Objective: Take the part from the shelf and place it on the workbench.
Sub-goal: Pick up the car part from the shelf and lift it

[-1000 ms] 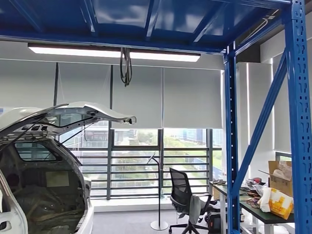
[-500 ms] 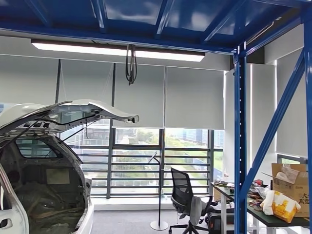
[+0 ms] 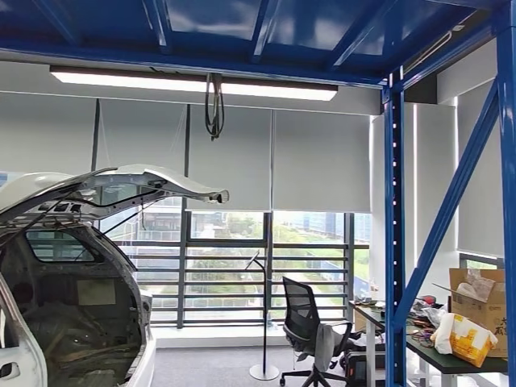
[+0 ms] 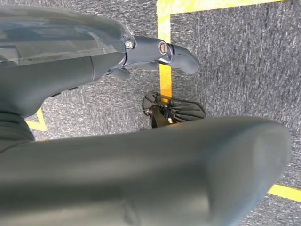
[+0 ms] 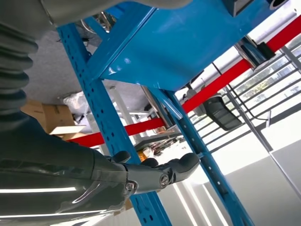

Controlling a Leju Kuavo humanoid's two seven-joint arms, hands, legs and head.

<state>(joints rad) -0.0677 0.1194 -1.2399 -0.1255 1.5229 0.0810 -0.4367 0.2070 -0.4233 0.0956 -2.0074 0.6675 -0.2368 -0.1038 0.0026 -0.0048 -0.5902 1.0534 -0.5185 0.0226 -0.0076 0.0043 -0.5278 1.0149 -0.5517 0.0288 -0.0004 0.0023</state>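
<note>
Metal parts can be made out on the blue shelf at the top right of the right wrist view. The blue shelf's upright and slanted brace stand at the right of the head view, under a blue deck overhead. In the right wrist view my right hand hangs beside a blue perforated post, its fingers stretched out and holding nothing. In the left wrist view my left hand hangs over grey carpet, fingers straight and apart from the thumb, also holding nothing.
A white car with its hatch raised fills the left. A dark-topped table behind the rack carries a cardboard box and a yellow-white bag. An office chair and floor lamp stand by the windows. Yellow floor tape marks the carpet.
The whole head picture has slid a little to the right, so the camera has turned slightly left; over the last half second it is nearly still.
</note>
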